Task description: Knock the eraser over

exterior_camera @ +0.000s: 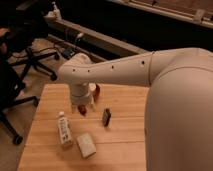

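Standing upright near the middle of the wooden table point(127, 147), the eraser point(106, 117) sits apart from the gripper point(82, 106), which hangs well above a small red item point(81, 111), its grip impossible to tell, near a white tube point(64, 130) and a beige block point(86, 145).
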